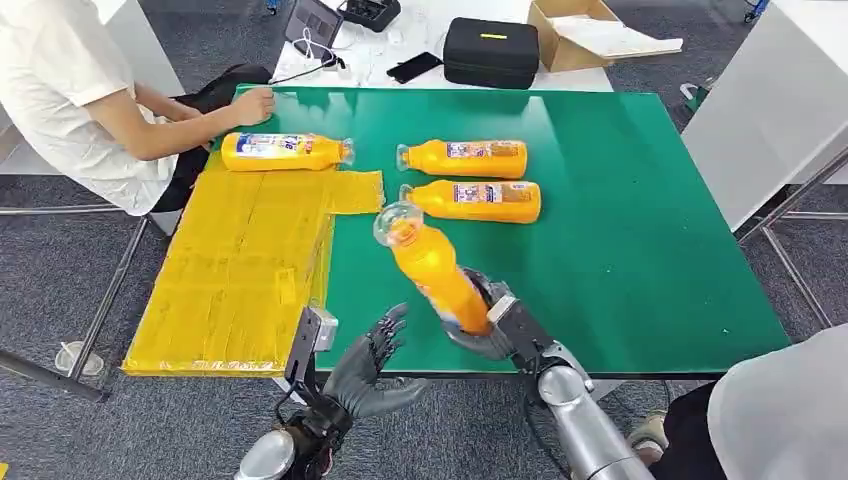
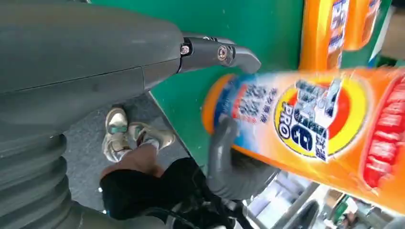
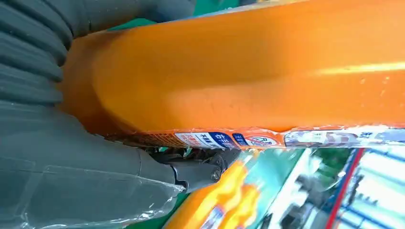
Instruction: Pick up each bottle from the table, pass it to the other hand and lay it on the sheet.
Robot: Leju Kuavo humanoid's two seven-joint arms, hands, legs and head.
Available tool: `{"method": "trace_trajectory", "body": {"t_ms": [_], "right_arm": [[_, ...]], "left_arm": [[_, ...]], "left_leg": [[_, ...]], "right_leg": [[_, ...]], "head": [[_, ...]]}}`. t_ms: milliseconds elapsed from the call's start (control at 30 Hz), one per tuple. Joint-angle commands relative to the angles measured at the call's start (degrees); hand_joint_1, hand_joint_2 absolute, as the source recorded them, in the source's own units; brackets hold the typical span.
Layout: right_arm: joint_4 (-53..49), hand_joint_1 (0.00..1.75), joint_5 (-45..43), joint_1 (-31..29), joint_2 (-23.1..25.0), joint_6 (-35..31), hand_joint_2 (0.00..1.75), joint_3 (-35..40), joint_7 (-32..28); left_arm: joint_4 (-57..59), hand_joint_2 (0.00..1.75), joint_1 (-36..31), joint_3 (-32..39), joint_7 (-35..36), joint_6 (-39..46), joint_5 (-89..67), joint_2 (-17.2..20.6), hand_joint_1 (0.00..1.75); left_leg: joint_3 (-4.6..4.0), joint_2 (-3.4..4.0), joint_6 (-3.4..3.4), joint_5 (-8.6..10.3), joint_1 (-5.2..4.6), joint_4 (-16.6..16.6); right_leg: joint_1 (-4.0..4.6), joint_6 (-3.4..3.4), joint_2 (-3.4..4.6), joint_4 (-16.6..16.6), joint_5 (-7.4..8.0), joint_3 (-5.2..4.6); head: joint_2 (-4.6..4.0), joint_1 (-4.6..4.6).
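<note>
Your right hand grips raised bottle; left hand spread, empty. One bottle on sheet; two wait on table.

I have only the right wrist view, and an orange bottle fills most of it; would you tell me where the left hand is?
Observer: The left hand is open, fingers spread, just beside the held bottle and apart from it in the head view. The right hand grips the bottle's base end.
Operator: Thank you. How many bottles lie on the table?
Observer: Two lie side by side on the green table: a far bottle and a near bottle.
Operator: And the sheet?
Observer: A third bottle lies at the far edge of the yellow sheet, by a person's hand.
</note>
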Motion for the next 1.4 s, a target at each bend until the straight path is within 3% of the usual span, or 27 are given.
{"method": "trace_trajectory", "body": {"t_ms": [33,267,400,467,600,900,1000,1400], "right_arm": [[0.78,1.75,-1.01,-2.05,2.66,-0.32,1.75,5.68,-0.24],[1.78,1.75,-1.01,-1.92,2.29,-0.61,1.75,6.08,-0.22],[1.78,1.75,-1.01,-1.92,2.29,-0.61,1.75,6.08,-0.22],[2.03,1.75,-0.84,-1.43,2.15,-1.12,1.75,6.12,0.03],[3.01,1.75,0.43,-0.57,2.39,-2.96,1.75,7.55,0.38],[3.01,1.75,3.1,-0.25,2.43,-6.86,1.75,8.8,1.38],[2.7,1.75,4.02,-0.03,2.52,-8.34,1.75,8.92,1.54],[2.03,1.75,5.2,0.29,2.4,-9.69,1.75,9.2,1.98]], "left_arm": [[5.09,1.75,-5.59,-1.11,-0.58,1.58,2.05,-0.74,0.0],[0.64,1.75,-4.85,-1.17,-1.8,3.0,1.48,-0.32,0.0],[0.64,1.75,-4.85,-1.17,-1.8,3.0,1.48,-0.32,0.0],[-1.87,1.75,-4.52,-0.89,-5.27,5.67,-0.39,-0.44,0.0],[-6.22,1.75,-4.52,-0.12,-5.75,11.65,-2.46,-1.45,0.0],[-6.31,1.75,-4.72,-1.4,-6.08,13.23,-2.9,-1.46,0.0],[-5.45,1.75,-5.02,-2.12,-7.59,17.25,-7.06,-1.5,0.0],[-5.61,1.75,-4.9,-1.95,-6.03,15.93,-4.75,-1.67,0.0]], "left_leg": [[0.22,0.02,0.04,-0.06,-0.04,-0.02],[0.04,-0.03,0.03,-0.03,-0.01,0.0],[0.37,-0.01,0.08,-0.16,-0.05,0.0],[0.39,0.03,0.09,-0.17,-0.07,0.01],[0.11,-0.07,0.05,-0.07,-0.02,0.02],[0.17,-0.03,0.05,-0.08,-0.02,-0.02],[0.14,-0.03,0.05,-0.07,-0.01,-0.03],[0.15,-0.05,0.06,-0.07,-0.03,-0.03]], "right_leg": [[0.0,-0.1,-0.06,0.02,-0.08,0.18],[0.02,-0.05,-0.03,-0.01,-0.03,0.05],[0.01,-0.13,-0.11,0.03,-0.19,0.37],[0.0,-0.13,-0.07,0.04,-0.19,0.38],[0.02,-0.08,-0.11,0.02,-0.1,0.15],[0.02,-0.08,-0.05,-0.02,-0.09,0.19],[0.03,-0.08,-0.06,-0.03,-0.07,0.16],[0.01,-0.07,-0.08,-0.03,-0.09,0.16]], "head": [[0.0,-0.02],[0.0,-0.02],[0.02,-0.02],[0.0,-0.02],[0.0,-0.02],[0.0,-0.02],[0.0,-0.02],[0.0,-0.04]]}}
